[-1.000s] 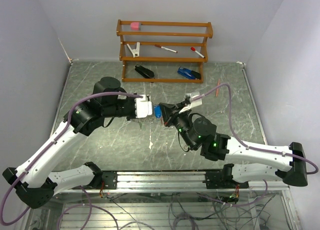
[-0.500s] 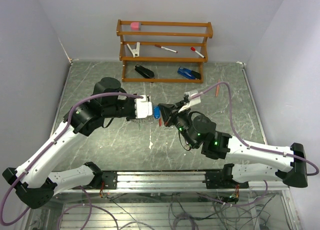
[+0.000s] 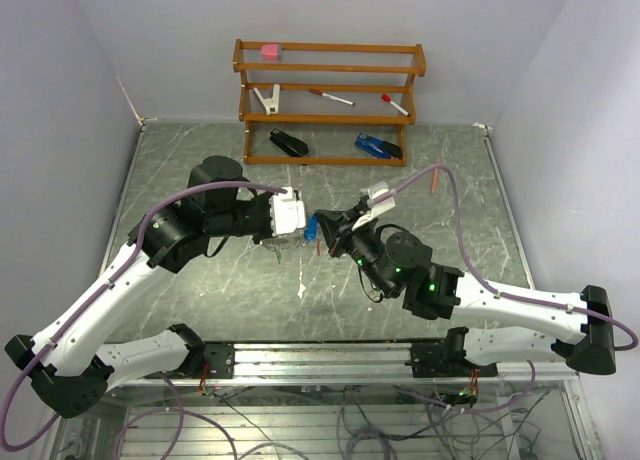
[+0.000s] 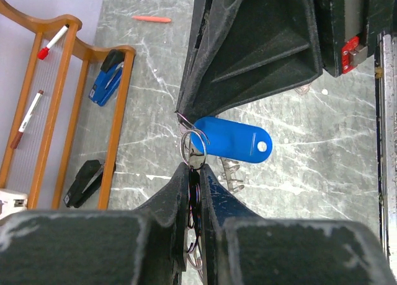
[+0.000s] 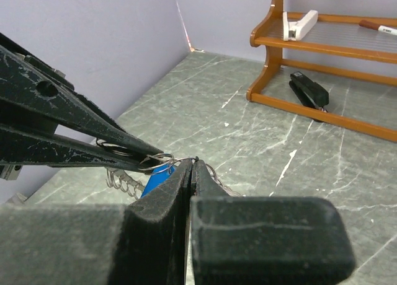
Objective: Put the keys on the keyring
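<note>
Keyring (image 4: 191, 147): thin silvery wire loop, held above table between both arms. Left gripper (image 4: 195, 168): black grainy fingers clamped on loop, edge-on. Right gripper (image 5: 189, 163): fingers pressed flat together, tips touching fine wire beside loop; cannot tell if pinching it. Key tag (image 4: 232, 145): smooth blue plastic oblong, rounded ends, overlapping loop. Below, green marbled table (image 4: 310, 186). At far edge, slatted wooden rack (image 3: 330, 50).

Green marble table (image 3: 200, 160): wood rack (image 3: 328, 105) at far edge, orange stick (image 3: 436, 180) far right, white scrap (image 3: 302, 291) near front-ctr.
</note>
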Tool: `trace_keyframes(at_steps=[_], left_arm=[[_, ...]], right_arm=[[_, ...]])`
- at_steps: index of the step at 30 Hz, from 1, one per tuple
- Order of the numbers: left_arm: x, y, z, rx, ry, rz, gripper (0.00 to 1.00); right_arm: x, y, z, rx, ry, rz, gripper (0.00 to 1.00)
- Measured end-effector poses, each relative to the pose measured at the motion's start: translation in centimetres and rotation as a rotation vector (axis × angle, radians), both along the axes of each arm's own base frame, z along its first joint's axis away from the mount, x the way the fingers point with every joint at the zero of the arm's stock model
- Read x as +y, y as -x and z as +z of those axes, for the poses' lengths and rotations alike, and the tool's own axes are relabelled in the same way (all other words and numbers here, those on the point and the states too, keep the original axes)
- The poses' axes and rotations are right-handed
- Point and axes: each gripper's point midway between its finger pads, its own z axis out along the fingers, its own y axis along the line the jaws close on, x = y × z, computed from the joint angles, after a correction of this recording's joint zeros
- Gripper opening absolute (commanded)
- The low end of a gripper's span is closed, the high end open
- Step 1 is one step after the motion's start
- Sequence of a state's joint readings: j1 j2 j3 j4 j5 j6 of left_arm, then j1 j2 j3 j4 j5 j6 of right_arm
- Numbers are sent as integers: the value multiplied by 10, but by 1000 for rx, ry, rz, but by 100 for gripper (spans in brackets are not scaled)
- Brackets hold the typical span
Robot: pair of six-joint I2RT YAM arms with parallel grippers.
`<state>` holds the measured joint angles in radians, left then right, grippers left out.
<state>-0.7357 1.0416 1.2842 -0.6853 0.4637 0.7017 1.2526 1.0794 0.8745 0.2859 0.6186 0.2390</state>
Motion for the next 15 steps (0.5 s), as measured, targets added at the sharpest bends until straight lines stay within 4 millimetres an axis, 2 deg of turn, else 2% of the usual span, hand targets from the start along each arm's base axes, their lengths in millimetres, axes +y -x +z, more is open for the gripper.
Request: trace_keyframes(at_steps=[15], left_arm=[[-8,-3,-17,150,-3,50,7]], right_arm=[[3,12,-8,-38,87,27,0]])
